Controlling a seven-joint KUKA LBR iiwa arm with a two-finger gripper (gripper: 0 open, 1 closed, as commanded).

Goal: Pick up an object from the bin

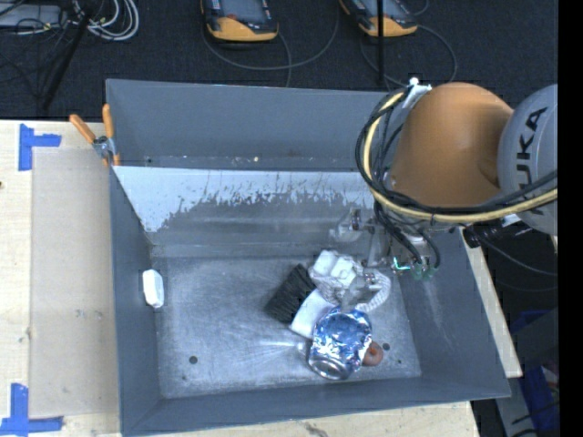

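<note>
My gripper [366,255] hangs under the arm's orange cover at the right middle of the bin, low over a small cluster of things. Directly beneath it lie a white crumpled piece [332,267] and a clear plastic item [357,291]. A black ribbed block [290,293] lies tilted just to their left. In front of them sits a shiny blue-and-white patterned round thing [340,339], with a small red-brown piece [373,355] at its right side. I cannot make out whether anything is held.
A small white oblong thing [152,289] lies alone by the bin's left wall. The arm and its cables cover the bin's right rear corner.
</note>
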